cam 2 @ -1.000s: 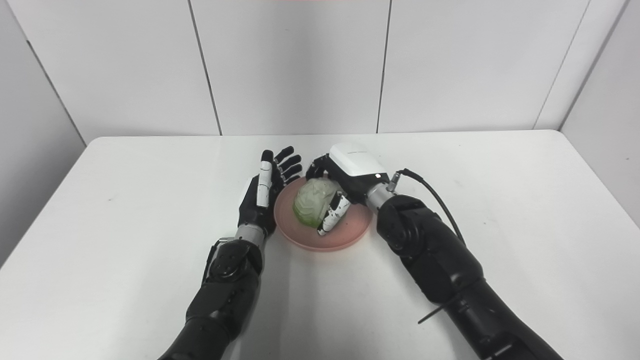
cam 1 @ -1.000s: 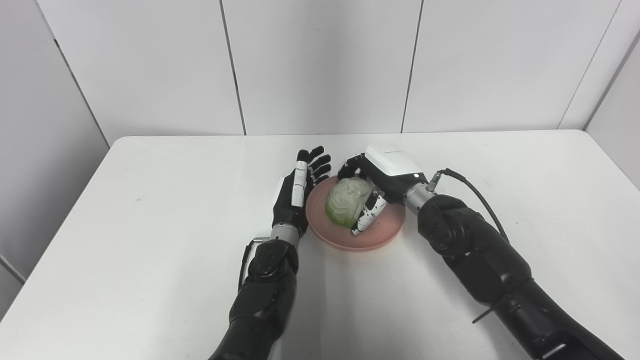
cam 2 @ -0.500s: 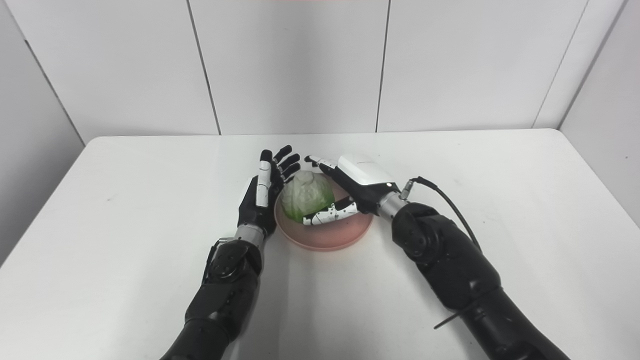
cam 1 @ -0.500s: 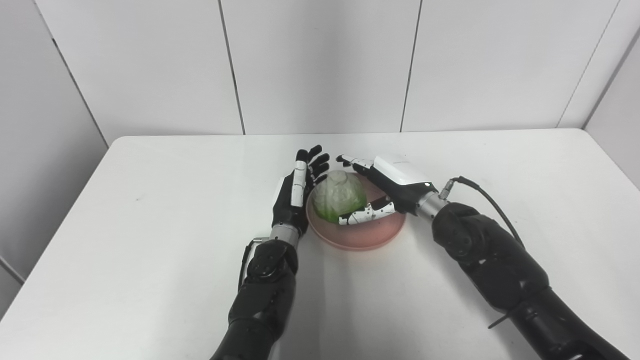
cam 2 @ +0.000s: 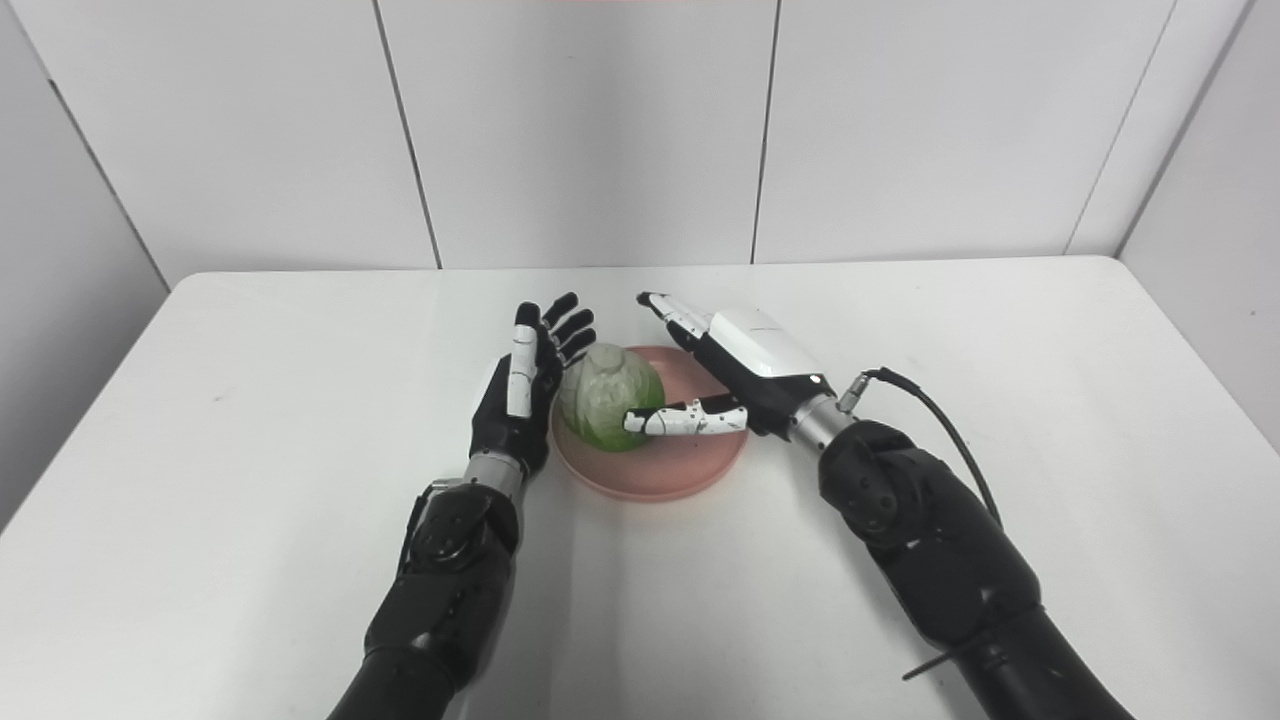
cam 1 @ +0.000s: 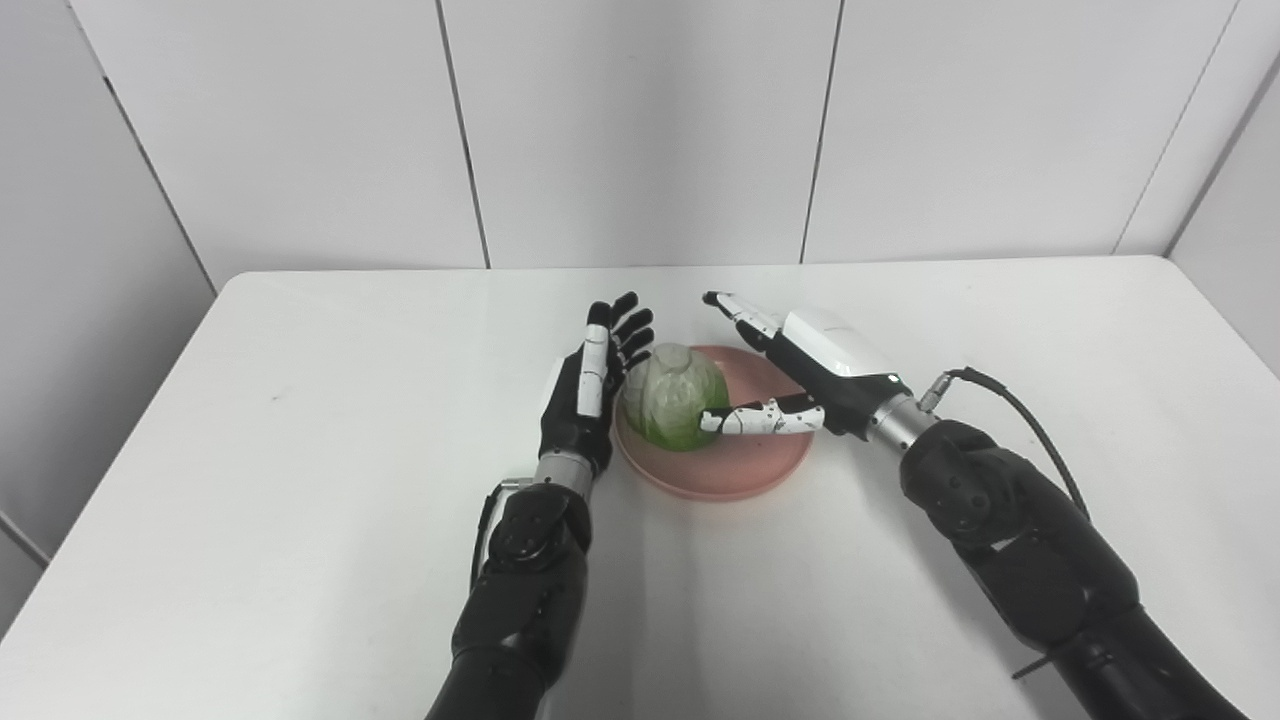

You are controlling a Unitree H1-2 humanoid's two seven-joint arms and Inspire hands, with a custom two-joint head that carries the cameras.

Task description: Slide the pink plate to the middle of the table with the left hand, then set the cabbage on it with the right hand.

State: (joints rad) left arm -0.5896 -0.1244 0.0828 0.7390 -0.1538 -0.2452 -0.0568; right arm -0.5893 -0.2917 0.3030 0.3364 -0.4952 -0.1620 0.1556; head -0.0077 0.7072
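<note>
The pink plate (cam 1: 745,470) lies near the middle of the white table. The green cabbage (cam 1: 672,395) rests on the plate's left part. My left hand (cam 1: 590,390) is open, palm facing right, upright against the plate's left edge and close to the cabbage. My right hand (cam 1: 805,365) is open above the plate's right side, fingers spread, thumb tip near the cabbage, holding nothing. In the right eye view the cabbage (cam 2: 608,397) sits between both hands.
The white table (cam 1: 300,450) has a far edge against grey wall panels. A black cable (cam 1: 1010,410) runs from my right wrist. Bare table surface lies left and right of the arms.
My right hand let go of the cabbage, opened and drew back to the right. The cabbage rolled a little left on the plate. My left hand barely moved.
</note>
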